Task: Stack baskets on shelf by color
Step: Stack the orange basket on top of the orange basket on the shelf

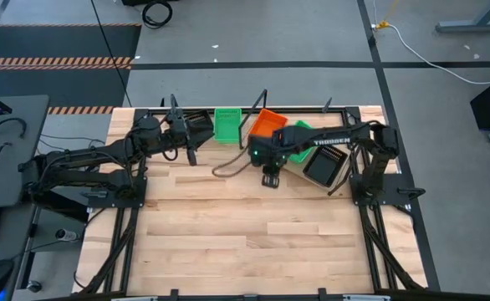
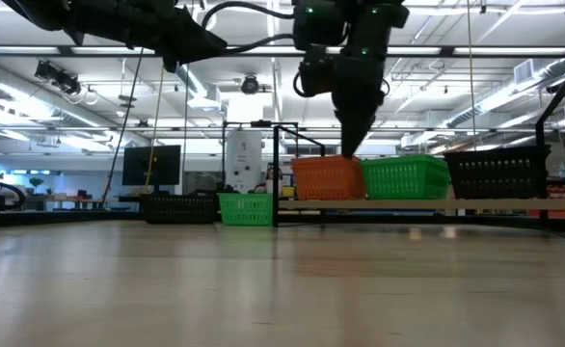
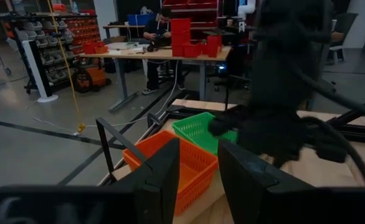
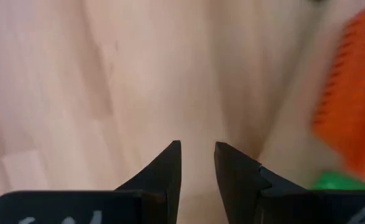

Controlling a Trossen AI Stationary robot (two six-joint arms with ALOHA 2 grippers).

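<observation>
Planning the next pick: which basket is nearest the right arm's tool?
The orange basket, just beyond the right tool; the green and black baskets lie farther off.

Only readable text I could find was "TROSSEN" in white letters on the right arm [image 1: 333,140], running along the link just behind the right gripper [image 1: 269,179] in the high view. There were pale marks on the gripper bodies at the bottom of both wrist views, but they were cut off and I couldn't make them out. Nothing else was legible.
</observation>
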